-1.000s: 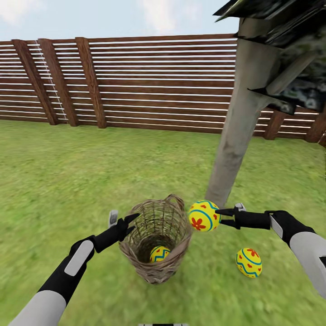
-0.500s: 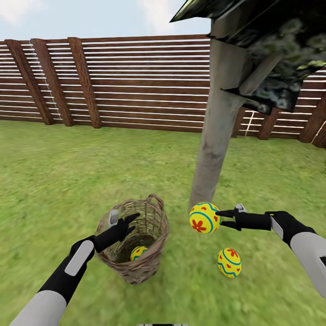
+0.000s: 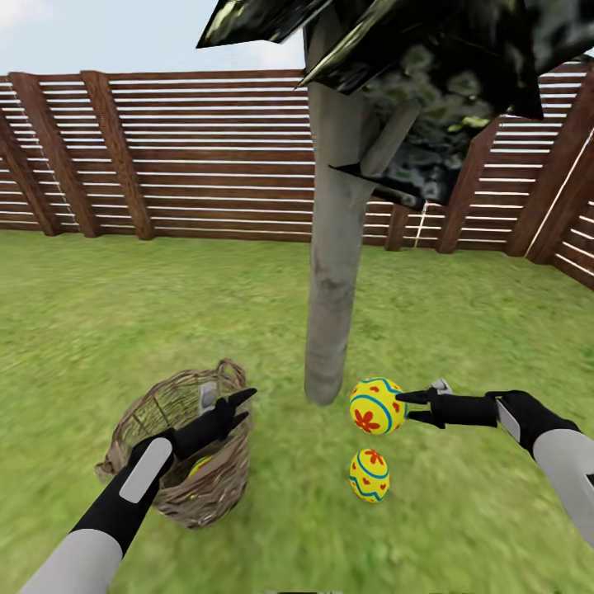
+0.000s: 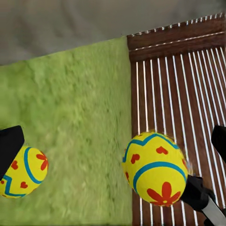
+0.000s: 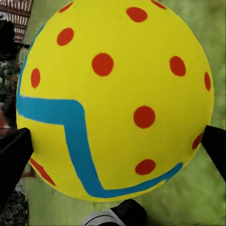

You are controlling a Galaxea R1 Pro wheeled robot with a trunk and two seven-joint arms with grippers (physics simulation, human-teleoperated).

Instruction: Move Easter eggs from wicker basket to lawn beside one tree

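Observation:
My right gripper (image 3: 404,407) is shut on a yellow Easter egg (image 3: 376,405) with blue zigzags and red marks, held just above the lawn (image 3: 462,330) to the right of the tree's pale trunk (image 3: 330,313). Up close, that egg (image 5: 117,99) sits between the black fingertips (image 5: 14,157). A second egg (image 3: 369,475) lies on the grass right below it. The wicker basket (image 3: 177,487) stands left of the trunk, leaning, and a yellow bit of the third egg (image 3: 199,467) shows through the weave. My left gripper (image 3: 239,408) hovers open over the basket's right rim. Its camera faces the held egg (image 4: 155,169) and the lying egg (image 4: 21,172).
A brown slat fence (image 3: 206,157) bounds the garden behind the tree and turns a corner at the far right (image 3: 569,214). Dark leaf clumps (image 3: 429,74) hang overhead. Grass stretches open to the left and right of the trunk.
The whole view has swung right, arms turning with it. The held egg now hangs over the lying egg by the trunk's foot. The basket has slid left under my left gripper.

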